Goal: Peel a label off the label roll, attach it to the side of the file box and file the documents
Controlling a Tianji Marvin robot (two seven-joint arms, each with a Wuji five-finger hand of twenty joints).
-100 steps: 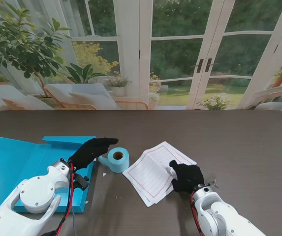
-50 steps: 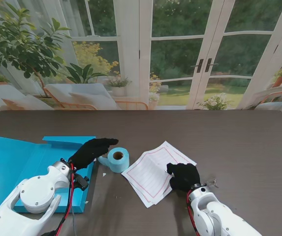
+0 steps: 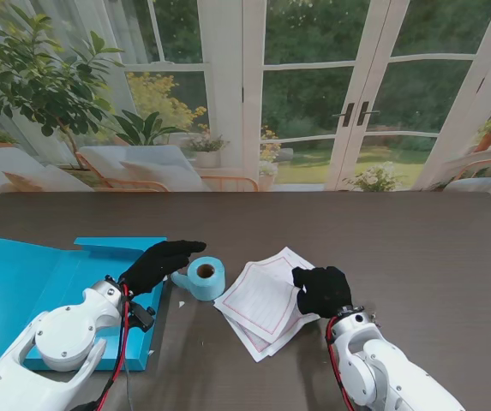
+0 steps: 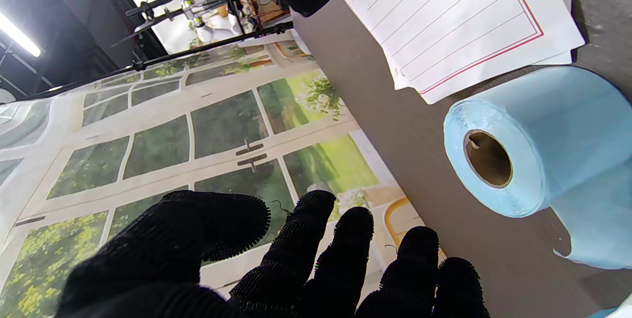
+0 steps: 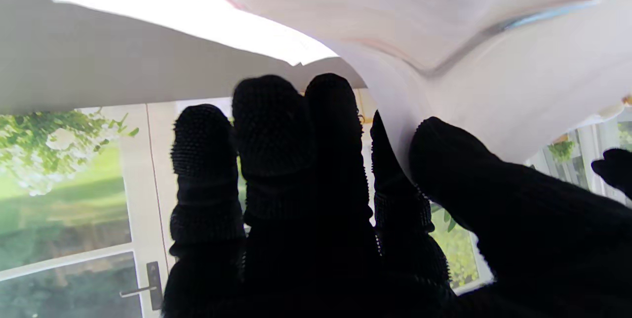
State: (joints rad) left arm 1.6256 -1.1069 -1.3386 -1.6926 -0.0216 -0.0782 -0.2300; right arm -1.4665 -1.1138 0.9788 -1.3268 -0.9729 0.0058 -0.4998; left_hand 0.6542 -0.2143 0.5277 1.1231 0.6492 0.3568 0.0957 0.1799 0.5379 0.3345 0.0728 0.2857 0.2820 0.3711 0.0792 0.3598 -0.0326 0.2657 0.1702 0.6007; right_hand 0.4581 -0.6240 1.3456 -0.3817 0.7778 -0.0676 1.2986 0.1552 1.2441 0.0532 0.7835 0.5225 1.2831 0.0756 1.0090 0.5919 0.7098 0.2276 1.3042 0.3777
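The white lined documents lie in the middle of the table, their right part lifted and curled. My right hand is shut on that raised edge; in the right wrist view the paper bends between thumb and fingers. The light blue label roll stands just left of the sheets, with a loose strip trailing to its left. My left hand hovers open beside the roll, fingers spread and holding nothing. The blue file box lies opened flat at the left.
The dark table stretches to the right and back. Beyond its far edge is a backdrop of glass doors and plants. A small white scrap lies near the roll. My left arm rests over the box's near corner.
My right hand has risen and lifted the documents' right edge, so the sheets now curl up and cover less of the table. The left hand has stayed still.
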